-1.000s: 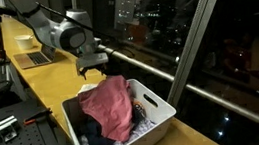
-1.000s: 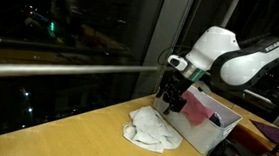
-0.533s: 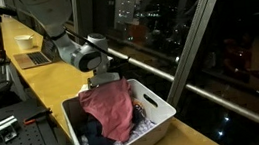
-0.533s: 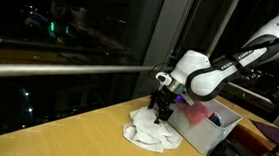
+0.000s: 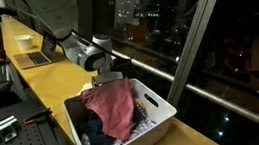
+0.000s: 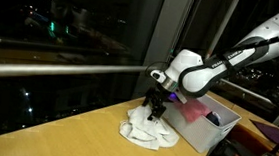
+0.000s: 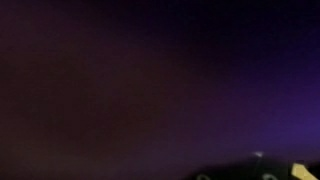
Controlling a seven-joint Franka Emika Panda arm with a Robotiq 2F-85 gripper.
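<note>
On wooden counter [image 6: 63, 138]: crumpled white cloth [image 6: 145, 137], lengthwise along counter, under open jaws.

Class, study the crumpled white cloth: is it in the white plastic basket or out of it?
Out: the crumpled white cloth lies on the yellow wooden tabletop, beside the white plastic basket holding a pink cloth.

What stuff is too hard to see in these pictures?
- Wrist view: dark blur, nothing recognisable.
- In an exterior view, the red cloth in the basket hides the tips of the gripper.
- In an exterior view, whether the gripper touches the white cloth: too small.
</note>
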